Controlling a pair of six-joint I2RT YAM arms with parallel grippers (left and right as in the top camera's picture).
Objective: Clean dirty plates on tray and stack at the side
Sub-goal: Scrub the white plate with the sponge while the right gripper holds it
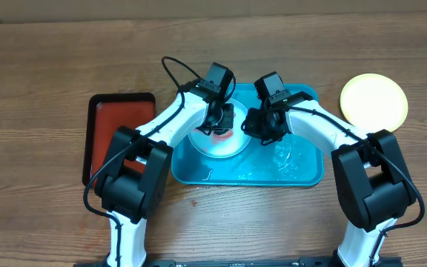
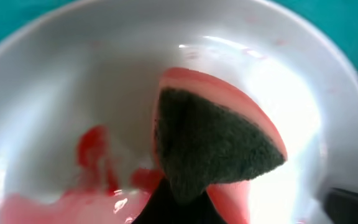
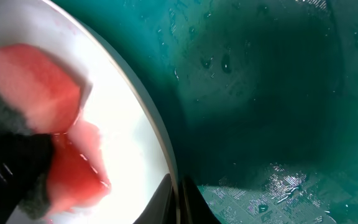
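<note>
A pale blue-white plate (image 1: 212, 146) lies in the turquoise tray (image 1: 302, 174). My left gripper (image 1: 219, 126) is shut on a pink sponge with a dark green scrub face (image 2: 216, 140) and presses it onto the plate (image 2: 55, 81). Red sauce smears (image 2: 95, 155) lie next to the sponge. My right gripper (image 1: 261, 132) is shut on the plate's right rim (image 3: 161, 140), its jaws (image 3: 182, 202) pinching the edge. The right wrist view also shows the sponge (image 3: 36, 81). A pale yellow-green plate (image 1: 373, 101) sits on the table right of the tray. A third plate is not visible.
A red tray with a black rim (image 1: 121, 137) lies left of the turquoise tray. The turquoise tray's floor is wet (image 3: 266, 93), with water pooled at its right front (image 1: 288, 159). The wooden table surrounds both trays.
</note>
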